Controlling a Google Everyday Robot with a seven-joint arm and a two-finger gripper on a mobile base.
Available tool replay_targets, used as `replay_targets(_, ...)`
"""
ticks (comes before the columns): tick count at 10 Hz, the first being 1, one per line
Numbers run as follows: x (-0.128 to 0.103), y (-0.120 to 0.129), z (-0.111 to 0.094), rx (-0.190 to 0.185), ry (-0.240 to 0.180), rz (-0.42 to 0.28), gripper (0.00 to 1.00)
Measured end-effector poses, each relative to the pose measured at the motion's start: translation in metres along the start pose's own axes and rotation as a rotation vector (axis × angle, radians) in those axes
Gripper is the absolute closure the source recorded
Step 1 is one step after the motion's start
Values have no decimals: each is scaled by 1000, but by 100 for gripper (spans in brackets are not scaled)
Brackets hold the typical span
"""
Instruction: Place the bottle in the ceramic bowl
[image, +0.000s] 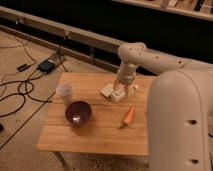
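The bottle (117, 95), small and white with a darker label, lies on the wooden table (100, 135) near its back middle. My gripper (125, 90) hangs straight down over it from the white arm (131, 60), right at the bottle's right end. The ceramic bowl (78, 112), round and glossy dark maroon, sits empty on the left half of the table, well to the front left of the gripper.
A pale squarish block (106, 90) lies just left of the bottle. A white cup (64, 93) stands behind the bowl. An orange carrot (129, 116) lies right of centre. My arm's large white body (180, 125) covers the table's right side. Cables (20, 92) lie on the floor at left.
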Motion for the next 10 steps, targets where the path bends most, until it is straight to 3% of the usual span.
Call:
replay_targets(2,-14,13,11,20,-38,6,35)
replay_targets(4,-21,19,25,14,-64,16,35)
replay_targets(10,-26,12,62,-7,-98,72,35)
